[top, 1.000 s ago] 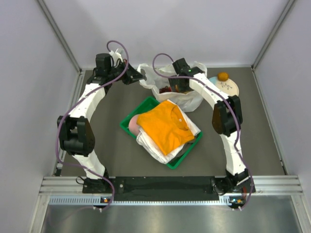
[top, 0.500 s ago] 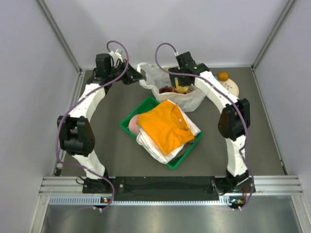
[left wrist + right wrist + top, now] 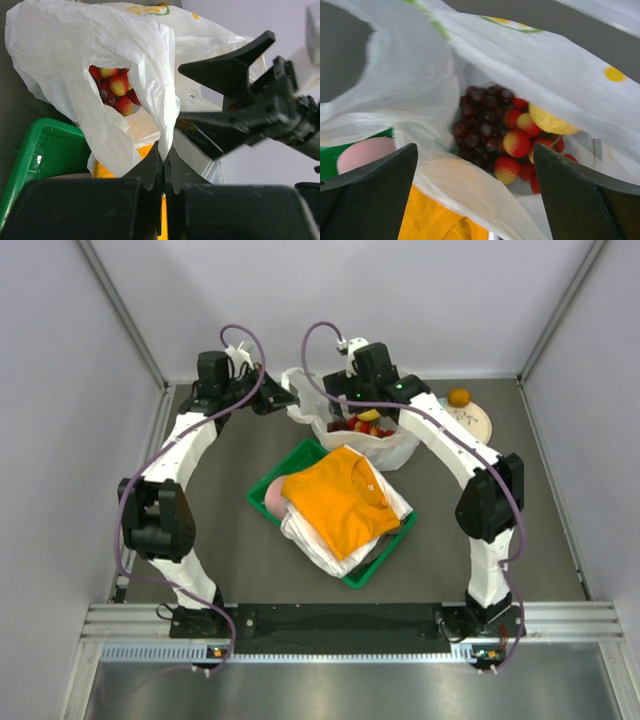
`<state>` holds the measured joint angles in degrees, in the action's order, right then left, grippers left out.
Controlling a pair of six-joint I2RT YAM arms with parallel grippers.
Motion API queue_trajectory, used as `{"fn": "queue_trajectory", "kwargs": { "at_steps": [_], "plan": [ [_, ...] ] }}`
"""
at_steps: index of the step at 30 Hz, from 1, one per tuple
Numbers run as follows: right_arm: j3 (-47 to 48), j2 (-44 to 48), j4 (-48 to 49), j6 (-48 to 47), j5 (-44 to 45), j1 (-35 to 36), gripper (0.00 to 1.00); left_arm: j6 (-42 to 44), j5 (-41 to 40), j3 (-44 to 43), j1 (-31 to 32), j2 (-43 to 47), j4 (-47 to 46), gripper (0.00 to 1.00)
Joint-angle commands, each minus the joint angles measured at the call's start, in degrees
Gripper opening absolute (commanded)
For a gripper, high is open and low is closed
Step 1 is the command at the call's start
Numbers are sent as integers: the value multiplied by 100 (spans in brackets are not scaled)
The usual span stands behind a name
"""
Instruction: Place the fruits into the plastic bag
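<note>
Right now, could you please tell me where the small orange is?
In the top view, the small orange sits on the far edge of the pale round plate, at the far right, just to the right of the plastic bag and outside it.

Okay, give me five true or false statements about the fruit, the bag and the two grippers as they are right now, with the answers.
1. The left gripper is shut on the plastic bag's edge. True.
2. The right gripper holds a strawberry. False: its jaws stand open and empty at the bag's mouth.
3. The grape bunch lies inside the bag. True.
4. The orange is in the bag. False: it sits on the plate.
5. The bag lies in the green tray. False: it stands outside the tray.
</note>
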<state>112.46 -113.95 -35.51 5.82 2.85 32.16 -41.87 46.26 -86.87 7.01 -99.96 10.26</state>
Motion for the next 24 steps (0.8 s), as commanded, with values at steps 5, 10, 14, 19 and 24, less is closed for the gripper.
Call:
{"fn": "queue_trajectory", "kwargs": {
  "at_steps": [5, 10, 14, 19, 24],
  "plan": [
    [21, 900, 1150, -512, -830, 440, 95, 47, 85, 74, 11, 258, -270, 0],
    [-84, 1392, 1783, -424, -822, 466, 95, 47, 85, 100, 11, 258, -279, 0],
    [170, 1429, 1697, -442, -514, 449, 96, 21, 94, 100, 11, 240, -314, 0],
    [1250, 1042, 889, -109, -443, 186, 96, 29, 111, 65, 11, 232, -288, 0],
    [1287, 1120, 843, 533, -690, -359, 95, 65, 94, 74, 11, 240, -253, 0]
  ]
}}
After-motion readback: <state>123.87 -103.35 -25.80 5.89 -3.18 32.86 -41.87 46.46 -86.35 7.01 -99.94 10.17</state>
